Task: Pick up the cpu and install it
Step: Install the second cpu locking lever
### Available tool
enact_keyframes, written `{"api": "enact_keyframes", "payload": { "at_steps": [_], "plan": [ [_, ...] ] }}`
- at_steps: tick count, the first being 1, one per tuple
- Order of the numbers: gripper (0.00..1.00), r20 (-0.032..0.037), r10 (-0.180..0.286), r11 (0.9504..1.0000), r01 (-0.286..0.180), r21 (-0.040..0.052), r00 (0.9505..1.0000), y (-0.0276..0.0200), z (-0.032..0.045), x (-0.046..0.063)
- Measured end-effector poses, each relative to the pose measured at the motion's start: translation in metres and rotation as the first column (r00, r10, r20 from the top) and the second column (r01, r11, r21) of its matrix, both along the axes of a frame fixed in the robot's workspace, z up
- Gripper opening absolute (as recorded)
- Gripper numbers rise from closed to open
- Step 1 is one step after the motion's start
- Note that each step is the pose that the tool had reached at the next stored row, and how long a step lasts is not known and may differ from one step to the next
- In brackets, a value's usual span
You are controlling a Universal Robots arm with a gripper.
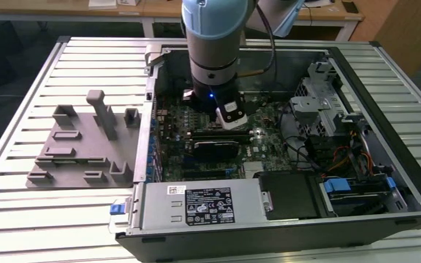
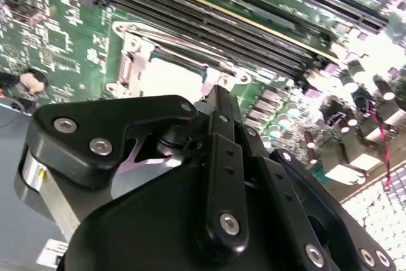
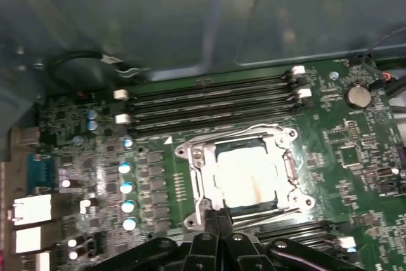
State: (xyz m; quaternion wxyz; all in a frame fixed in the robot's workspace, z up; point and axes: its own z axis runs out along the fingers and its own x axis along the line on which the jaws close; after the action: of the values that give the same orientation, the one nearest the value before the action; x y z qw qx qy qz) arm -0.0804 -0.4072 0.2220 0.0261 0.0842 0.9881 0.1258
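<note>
The grey and light-blue robot arm [image 1: 212, 49] reaches straight down into the open black computer case [image 1: 386, 181], which lies on its side on the slatted metal table [image 1: 20, 82], and its black gripper [image 3: 218, 215] hangs low over the middle of the green motherboard [image 3: 355, 157]. In both wrist views the fingers [image 2: 222, 103] meet in a thin closed line with no gap between them, and nothing can be made out pinched there. The small flat square cpu with its pale silver-grey metal top [image 3: 246, 176] lies inside the silver metal socket frame [image 3: 288, 169], just below the fingertips; whether the tips touch its near edge I cannot tell. It looks level and square to the frame, so the placing appears done or nearly so. To do this step well, the chip should sit flat in the frame with no corner riding up, and the fingers should press or lift straight, never sideways. The long black memory slots [image 3: 209, 103] run just beside the frame.
</note>
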Motion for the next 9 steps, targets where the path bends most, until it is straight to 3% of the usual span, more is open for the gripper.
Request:
{"api": "enact_keyframes", "payload": {
  "at_steps": [4, 9],
  "plan": [
    [0.11, -0.0105, 0.000, 0.9999, 0.000, -0.0137, 0.9999, 0.0006, -0.0002, 0.010],
    [0.11, -0.0184, 0.000, 0.9992, 0.000, -0.0407, 0.9998, 0.0023, -0.0004, 0.019]
  ]
}}
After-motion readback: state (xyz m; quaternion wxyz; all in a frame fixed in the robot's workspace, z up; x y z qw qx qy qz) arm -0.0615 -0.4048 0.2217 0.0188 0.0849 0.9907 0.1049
